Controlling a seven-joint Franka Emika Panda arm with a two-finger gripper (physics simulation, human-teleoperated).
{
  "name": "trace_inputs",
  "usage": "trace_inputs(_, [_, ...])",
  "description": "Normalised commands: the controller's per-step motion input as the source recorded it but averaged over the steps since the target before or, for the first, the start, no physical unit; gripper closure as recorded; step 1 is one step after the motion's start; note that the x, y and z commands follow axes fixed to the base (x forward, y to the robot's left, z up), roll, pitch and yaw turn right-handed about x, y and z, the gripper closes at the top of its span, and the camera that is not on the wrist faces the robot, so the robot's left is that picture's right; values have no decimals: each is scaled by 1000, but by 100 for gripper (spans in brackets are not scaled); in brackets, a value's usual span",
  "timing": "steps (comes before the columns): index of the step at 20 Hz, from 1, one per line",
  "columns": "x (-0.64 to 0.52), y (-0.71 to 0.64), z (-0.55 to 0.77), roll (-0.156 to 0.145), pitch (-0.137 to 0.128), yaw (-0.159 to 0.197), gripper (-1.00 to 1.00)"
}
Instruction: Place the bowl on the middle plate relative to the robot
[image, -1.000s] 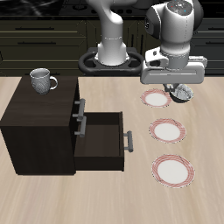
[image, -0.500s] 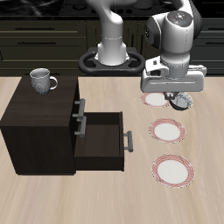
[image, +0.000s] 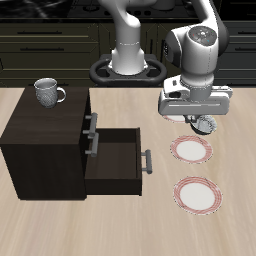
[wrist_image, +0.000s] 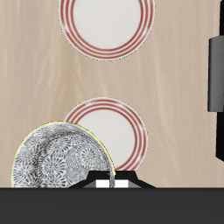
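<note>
Exterior view: the two-finger gripper (image: 203, 124) hangs above the table, just behind the middle plate (image: 191, 150), a round white plate with a pink-red rim. The small round grey-patterned bowl (image: 205, 124) shows just below the gripper here. A matching plate (image: 198, 195) lies nearer the front edge; a grey mug (image: 47, 92) stands on the dark wooden drawer cabinet (image: 45, 145), one drawer open.

Wrist view: the bowl (wrist_image: 64, 157) is patterned, clamped by the gripper, its rim overlapping the middle plate (wrist_image: 118, 127); another plate (wrist_image: 107, 24) lies beyond.
</note>
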Motion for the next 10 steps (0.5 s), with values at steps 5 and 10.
trace_inputs(5, [134,-100,-212,-1,12,9,100])
trace_inputs(10, [50,-58,-230,0,7,9,100])
